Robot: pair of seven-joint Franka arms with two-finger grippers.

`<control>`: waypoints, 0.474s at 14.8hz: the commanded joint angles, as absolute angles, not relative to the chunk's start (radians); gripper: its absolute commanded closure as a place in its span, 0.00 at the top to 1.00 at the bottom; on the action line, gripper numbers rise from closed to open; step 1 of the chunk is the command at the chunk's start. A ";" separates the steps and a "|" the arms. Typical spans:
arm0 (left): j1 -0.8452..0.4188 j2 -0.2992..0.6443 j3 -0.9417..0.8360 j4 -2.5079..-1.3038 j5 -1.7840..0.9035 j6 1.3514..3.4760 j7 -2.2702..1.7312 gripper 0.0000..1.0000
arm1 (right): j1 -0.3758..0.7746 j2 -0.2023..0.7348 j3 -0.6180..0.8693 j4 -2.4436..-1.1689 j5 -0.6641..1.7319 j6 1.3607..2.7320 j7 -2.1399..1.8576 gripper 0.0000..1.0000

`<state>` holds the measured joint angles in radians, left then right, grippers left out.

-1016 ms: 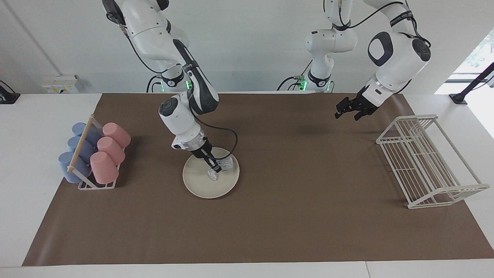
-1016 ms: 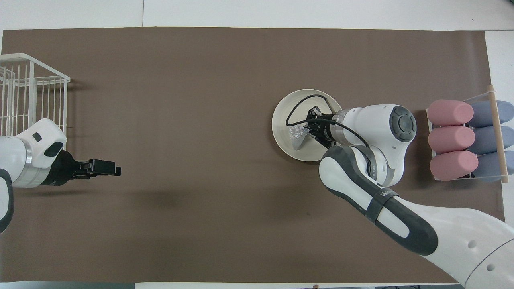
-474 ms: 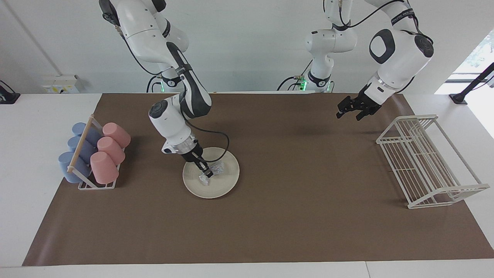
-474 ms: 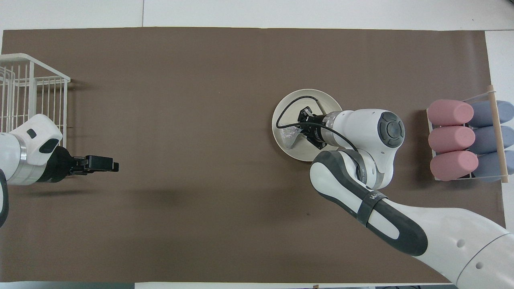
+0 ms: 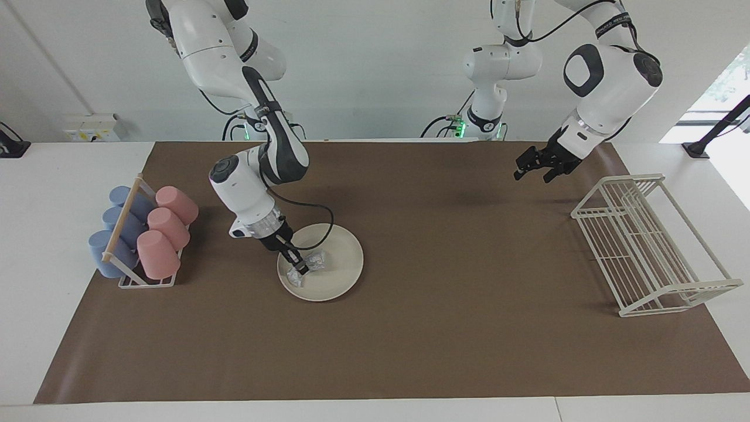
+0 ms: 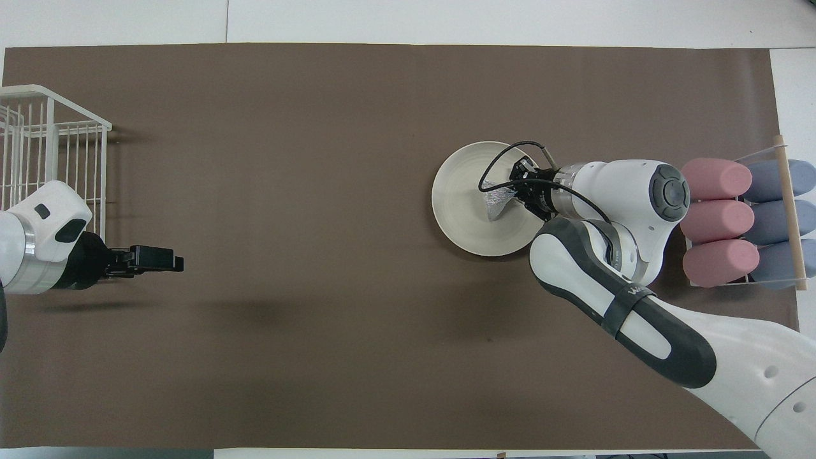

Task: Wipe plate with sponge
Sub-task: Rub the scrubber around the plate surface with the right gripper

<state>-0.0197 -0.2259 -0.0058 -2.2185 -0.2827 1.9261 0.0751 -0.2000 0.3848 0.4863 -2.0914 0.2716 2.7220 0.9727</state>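
Observation:
The cream-white plate (image 5: 341, 265) (image 6: 456, 205) lies on the brown mat toward the right arm's end of the table. My right gripper (image 5: 300, 268) (image 6: 510, 192) reaches down into it and is shut on the crinkly silver sponge (image 5: 317, 259) (image 6: 495, 203). The sponge is pressed on the plate's surface, on the side next to the cup rack. My left gripper (image 5: 532, 170) (image 6: 159, 258) hangs open and empty above the mat near the wire rack, where the left arm waits.
A small rack of pink and blue cups (image 5: 146, 234) (image 6: 739, 220) stands at the right arm's end, close to the right arm's elbow. A white wire dish rack (image 5: 650, 246) (image 6: 44, 137) stands at the left arm's end. The brown mat (image 5: 445, 328) covers the table.
My right gripper has dragged the sponge across the plate, ending on the side by the cup rack. The left gripper has drifted slightly toward the wire rack.

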 commanded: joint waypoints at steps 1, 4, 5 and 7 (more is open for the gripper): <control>-0.015 -0.227 -0.014 -2.210 -0.261 1.930 0.049 1.00 | -0.101 0.423 0.474 -2.111 0.284 2.732 1.104 0.00; -0.011 -0.227 -0.014 -2.210 -0.261 1.934 0.048 1.00 | -0.084 0.422 0.474 -2.112 0.284 2.737 1.134 0.00; -0.011 -0.227 -0.014 -2.210 -0.261 1.934 0.048 1.00 | -0.089 0.422 0.474 -2.109 0.284 2.734 1.134 0.00; -0.011 -0.226 -0.014 -2.210 -0.261 1.934 0.048 1.00 | -0.092 0.417 0.472 -2.094 0.284 2.715 1.138 0.00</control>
